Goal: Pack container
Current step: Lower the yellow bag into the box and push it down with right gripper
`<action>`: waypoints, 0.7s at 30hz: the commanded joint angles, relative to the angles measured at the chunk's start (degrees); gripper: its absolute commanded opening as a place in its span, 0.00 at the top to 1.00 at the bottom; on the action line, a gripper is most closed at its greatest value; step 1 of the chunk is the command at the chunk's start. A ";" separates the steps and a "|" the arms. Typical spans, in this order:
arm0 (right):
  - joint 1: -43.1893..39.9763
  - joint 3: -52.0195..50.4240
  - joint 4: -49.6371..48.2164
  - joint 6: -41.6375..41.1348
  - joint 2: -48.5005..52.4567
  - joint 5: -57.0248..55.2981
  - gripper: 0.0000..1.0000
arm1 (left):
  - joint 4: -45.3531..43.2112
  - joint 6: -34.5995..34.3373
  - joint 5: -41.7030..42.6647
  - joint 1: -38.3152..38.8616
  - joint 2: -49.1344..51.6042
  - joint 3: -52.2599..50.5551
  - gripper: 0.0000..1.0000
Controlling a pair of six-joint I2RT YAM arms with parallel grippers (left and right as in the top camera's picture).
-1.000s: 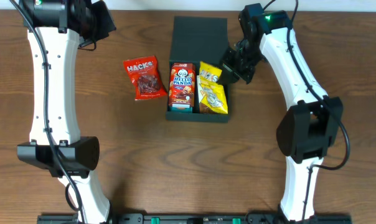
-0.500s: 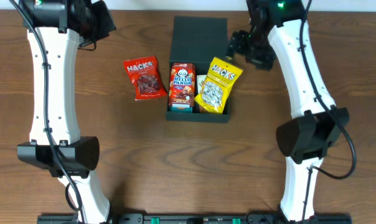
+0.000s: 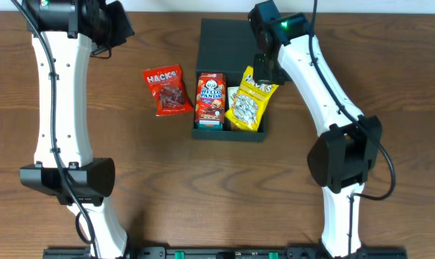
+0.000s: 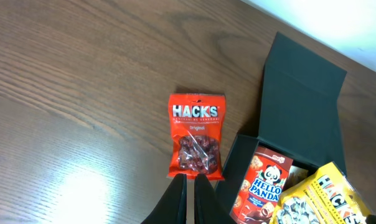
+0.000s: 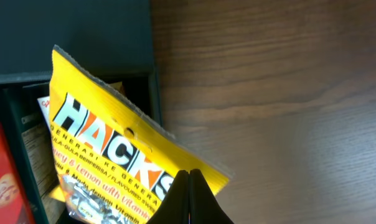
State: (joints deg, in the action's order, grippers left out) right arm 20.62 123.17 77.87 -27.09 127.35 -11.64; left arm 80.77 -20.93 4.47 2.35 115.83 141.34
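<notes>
Close to me, at the front edge of the brown table (image 3: 203, 187), two white arms stand, one on the left and one on the right. A bit further in, near the middle of the table, sits the dark green box (image 3: 228, 135), open on top. Inside it, on the left side, lies a red panda pack (image 3: 211, 99). On the right side a yellow candy bag (image 3: 248, 104) lies tilted, and its top corner sticks out over the right wall of the box. Under it is a pale pack (image 3: 232, 95), mostly hidden. Left of the box, right up against it, a red candy bag (image 3: 167, 90) lies flat on the wood. Behind the box its lid (image 3: 232, 43) is flipped back and lies flat on the table. Over the top corner of the yellow bag hangs the right gripper (image 5: 189, 180) with its jaws pressed together. I cannot tell if the tips touch the bag. Farthest back, on the left, the left gripper (image 4: 188, 183) hangs high above the wood. It points down by the red candy bag, with its jaws together and nothing in them.
</notes>
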 commanded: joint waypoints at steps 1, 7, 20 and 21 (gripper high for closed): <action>1.14 -1.29 -1.16 1.55 0.13 -1.25 0.98 | 0.15 0.37 -0.42 -0.20 0.20 -0.24 0.93; 1.53 -4.44 -4.37 2.64 1.09 -0.98 0.99 | 0.33 0.37 -0.42 -0.20 0.20 -0.24 0.93; 4.31 -4.48 -6.54 4.90 6.14 0.48 0.98 | 0.24 0.37 -0.42 -0.20 0.20 -0.24 0.93; 4.42 -4.48 -6.78 4.90 6.36 0.48 0.99 | 0.22 0.37 -0.42 -0.20 0.20 -0.24 0.93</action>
State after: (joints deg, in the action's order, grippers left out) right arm 23.90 119.17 71.64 -23.35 131.55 -11.81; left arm 80.79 -20.93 4.49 2.35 115.83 141.34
